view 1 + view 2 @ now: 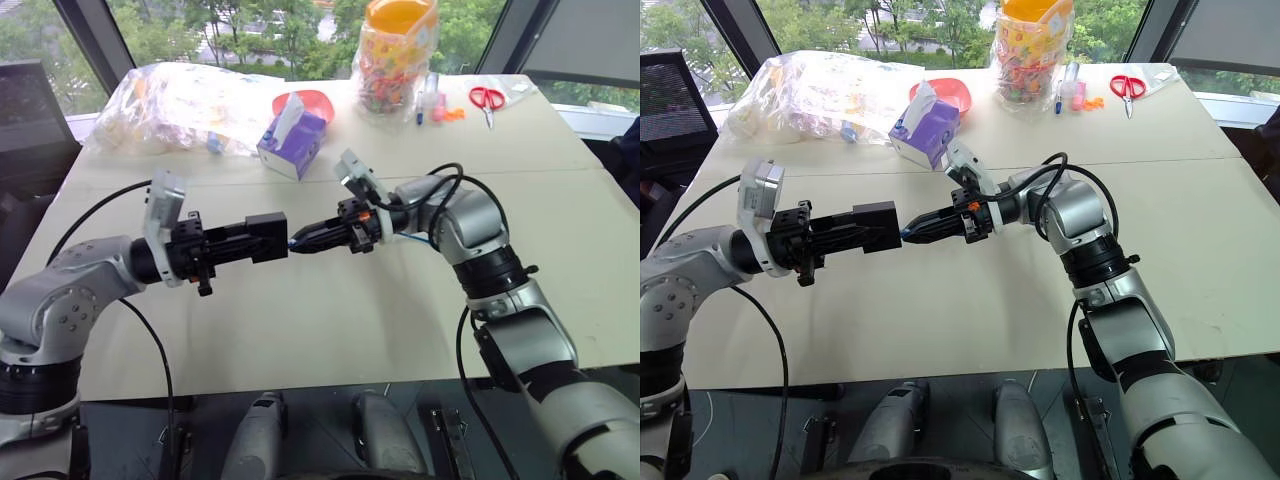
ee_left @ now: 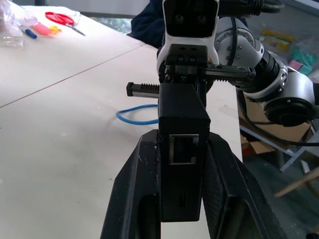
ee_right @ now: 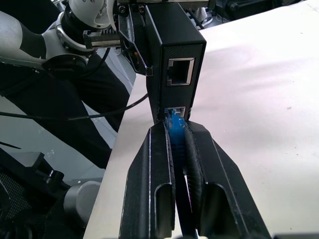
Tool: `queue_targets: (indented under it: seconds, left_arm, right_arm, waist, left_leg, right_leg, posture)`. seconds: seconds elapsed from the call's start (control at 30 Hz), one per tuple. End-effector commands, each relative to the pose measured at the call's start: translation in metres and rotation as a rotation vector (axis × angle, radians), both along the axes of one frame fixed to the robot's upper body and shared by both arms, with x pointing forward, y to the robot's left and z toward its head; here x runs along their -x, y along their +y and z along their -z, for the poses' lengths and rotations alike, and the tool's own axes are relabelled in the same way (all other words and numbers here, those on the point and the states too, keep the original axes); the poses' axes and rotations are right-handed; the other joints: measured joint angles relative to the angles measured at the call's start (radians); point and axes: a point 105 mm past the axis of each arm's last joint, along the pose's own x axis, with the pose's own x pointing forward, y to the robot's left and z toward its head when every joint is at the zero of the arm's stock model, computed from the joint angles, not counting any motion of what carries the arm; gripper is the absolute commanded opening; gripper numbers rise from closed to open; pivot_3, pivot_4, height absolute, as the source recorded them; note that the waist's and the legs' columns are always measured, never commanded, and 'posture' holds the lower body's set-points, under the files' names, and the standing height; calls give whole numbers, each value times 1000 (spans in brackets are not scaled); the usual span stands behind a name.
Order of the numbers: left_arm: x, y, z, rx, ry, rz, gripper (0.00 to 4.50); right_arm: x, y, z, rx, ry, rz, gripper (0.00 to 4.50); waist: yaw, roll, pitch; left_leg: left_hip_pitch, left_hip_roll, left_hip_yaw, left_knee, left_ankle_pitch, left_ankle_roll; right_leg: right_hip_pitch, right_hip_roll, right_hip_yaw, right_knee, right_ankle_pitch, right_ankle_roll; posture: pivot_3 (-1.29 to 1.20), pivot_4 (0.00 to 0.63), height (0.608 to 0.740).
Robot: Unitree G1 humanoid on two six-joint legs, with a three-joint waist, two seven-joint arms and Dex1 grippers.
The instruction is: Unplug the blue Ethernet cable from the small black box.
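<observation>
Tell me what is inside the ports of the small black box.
The small black box has two ports on this side. The upper port is empty. The lower one holds the blue Ethernet cable plug; the right end effector, shut on the cable, covers most of it.

Where the right tool clamps the blue Ethernet cable, its fingers hide most of the plug, so whether it sits seated in the small black box cannot be told. From the head, the cable shows as short stretches behind that arm. Contents of the clear bag on the surface are too blurred to identify.
</observation>
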Motion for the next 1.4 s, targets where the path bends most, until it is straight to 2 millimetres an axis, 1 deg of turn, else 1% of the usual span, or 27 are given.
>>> queue_targets:
  seconds: [0.03,0.1,0.2,0.3,0.43,0.5,0.57,0.63,0.67,0.73,0.83,0.9,0.93,0.97,1.03,1.1,1.17,1.23,1.33,1.4]
  left_arm:
    - [7,4,-7,-34,-39,-3,481]
    - [10,7,-6,-41,-34,-9,481]
    - [15,16,-5,-59,-24,-32,481]
    - [19,22,-5,-65,-17,-47,481]
    - [17,24,-1,-75,-24,-78,481]
    - [8,24,3,-82,-51,-125,481]
    - [-11,21,10,-91,-107,-209,481]
    - [-27,16,21,-124,-151,-260,481]
    - [-35,12,25,-132,-169,-276,481]
    - [-48,6,30,-134,-197,-301,481]
    - [-68,-6,41,-146,-244,-324,481]
    - [-78,-14,48,-139,-244,-321,481]
    - [-83,-18,51,-138,-246,-321,481]
    - [-89,-23,55,-143,-250,-318,481]
    - [-97,-30,61,-150,-255,-317,481]
    - [-102,-35,68,-161,-254,-311,481]
    - [-108,-39,76,-180,-254,-313,481]
    - [-115,-44,86,-201,-243,-330,481]
    - [-122,-49,95,-227,-241,-346,481]
    - [-126,-50,100,-238,-239,-363,481]
  right_arm:
    - [-9,-6,-6,-2,-50,44,64]
    - [-15,-14,-3,1,-42,83,64]
    - [-31,-35,3,3,-15,177,64]
    - [-50,-55,10,25,-16,287,64]
    - [-77,-81,11,23,-64,464,64]
    - [-89,-91,14,41,-126,551,64]
    - [-109,-101,19,62,-245,714,64]
    - [-124,-112,33,145,-328,857,64]
    - [-128,-117,43,193,-349,902,64]
    - [-131,-122,55,242,-371,943,64]
    - [-134,-124,65,249,-369,998,64]
    - [-137,-126,66,238,-372,1040,865]
    - [-138,-128,64,223,-365,1062,1182]
    - [-139,-128,61,201,-352,1078,1605]
    - [-140,-128,53,157,-337,1090,2650]
    - [-139,-128,44,112,-324,1083,3577]
    - [-137,-127,33,61,-317,1065,3577]
    - [-126,-123,15,-26,-282,1001,3577]
    - [-102,-117,-1,-104,-221,901,3577]
    - [-85,-114,-5,-126,-177,846,3577]
  waist:
    - [-1,0,0]
    - [0,0,0]
    - [3,0,0]
    - [4,0,0]
    - [-1,0,0]
    - [-1,0,0]
    - [0,0,0]
    - [2,-1,0]
    - [3,-1,0]
    - [5,-1,0]
    - [2,-1,0]
    - [0,0,0]
    - [1,0,0]
    - [-1,0,0]
    - [-2,0,0]
    - [-1,0,0]
    - [-1,0,0]
    - [0,0,0]
    - [5,0,0]
    - [9,0,0]
  left_leg:
    - [0,0,0,0,0,0]
    - [0,0,0,0,0,0]
    - [0,0,0,0,0,0]
    - [0,0,0,1,0,0]
    - [0,0,0,1,0,0]
    - [0,0,0,0,0,0]
    - [0,0,0,0,0,0]
    - [1,0,1,1,0,0]
    - [1,0,0,1,0,0]
    - [1,-1,0,1,0,0]
    - [0,-1,0,2,0,0]
    - [0,-1,0,1,0,0]
    - [0,-1,0,1,0,0]
    - [0,-1,0,1,0,0]
    - [1,-1,0,1,1,0]
    - [1,-1,0,1,1,0]
    - [1,-1,0,1,1,0]
    - [1,-1,0,1,1,0]
    - [0,-1,0,2,1,0]
    - [1,-1,-1,3,1,0]
  right_leg:
    - [0,0,0,0,0,0]
    - [0,0,0,0,0,0]
    - [0,0,0,0,0,-1]
    - [0,0,0,-1,-2,-3]
    - [0,0,0,0,-1,-3]
    - [0,0,0,0,-1,-3]
    - [0,0,0,0,-1,-3]
    - [1,0,0,0,-1,-2]
    - [2,0,0,0,0,-1]
    - [2,0,0,0,0,-1]
    - [2,0,0,0,0,0]
    - [1,0,0,0,1,0]
    - [1,0,0,0,1,1]
    - [1,0,0,1,1,1]
    - [1,0,0,1,1,1]
    - [1,0,0,1,1,1]
    - [1,0,0,2,2,2]
    - [1,0,0,2,2,3]
    - [2,0,0,2,3,4]
    - [2,0,0,2,3,5]
  posture:
    - [0,150,726]
    - [0,150,726]
    - [0,150,726]
    - [0,150,726]
    - [0,150,726]
    - [0,150,726]
    - [0,150,726]
    - [0,150,726]
    - [0,150,726]
    - [0,150,726]
    - [0,150,726]
    - [0,150,726]
    - [0,150,726]
    - [0,150,726]
    - [0,150,726]
    - [0,150,726]
    - [0,150,726]
    - [0,150,726]
    - [0,150,726]
    - [0,150,726]
